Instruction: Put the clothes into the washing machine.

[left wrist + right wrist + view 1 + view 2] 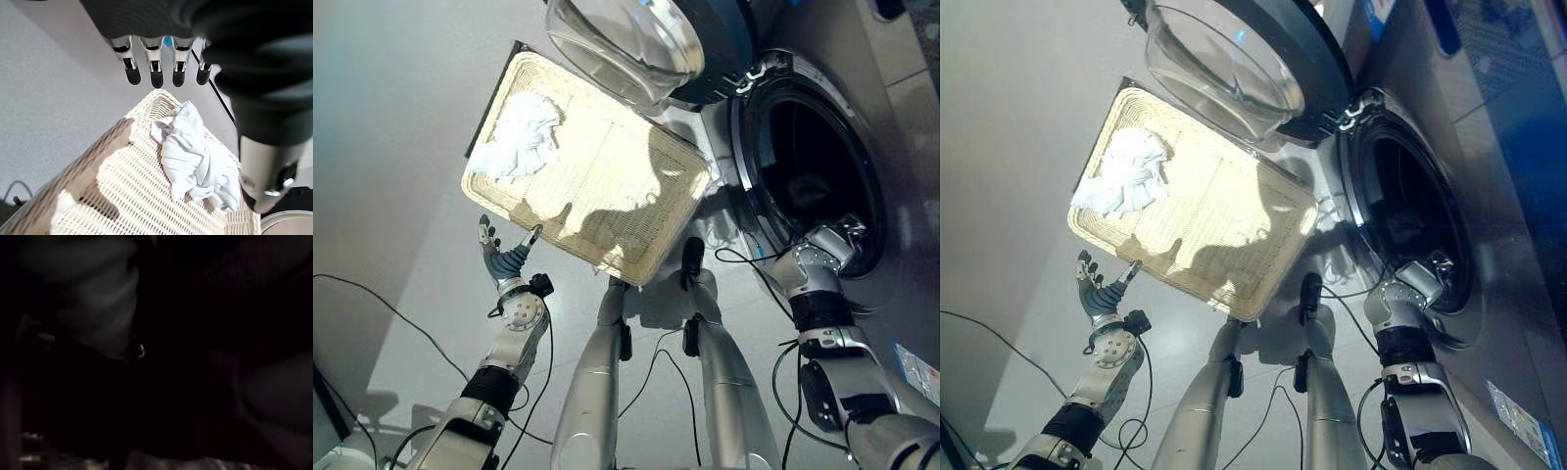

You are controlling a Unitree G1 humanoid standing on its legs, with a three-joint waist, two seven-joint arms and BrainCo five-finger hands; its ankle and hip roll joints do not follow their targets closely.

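You will find no text, label or number clear enough to read here. A small printed sticker [917,371] sits on the washing machine's front at the near right, but its print is too small to make out.

Left hand [161,63]: fingers straight, above the basket corner.
Crumpled white cloth [198,159]: lying in the pale woven wicker basket [98,196].

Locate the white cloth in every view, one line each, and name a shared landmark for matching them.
Left eye view: white cloth lies in the far left corner of the wicker basket.
Right eye view: same corner, upper left.
Left wrist view: beyond the left hand, on the weave.
Right wrist view: too dark to tell.
Shared landmark: the wicker basket's rim.
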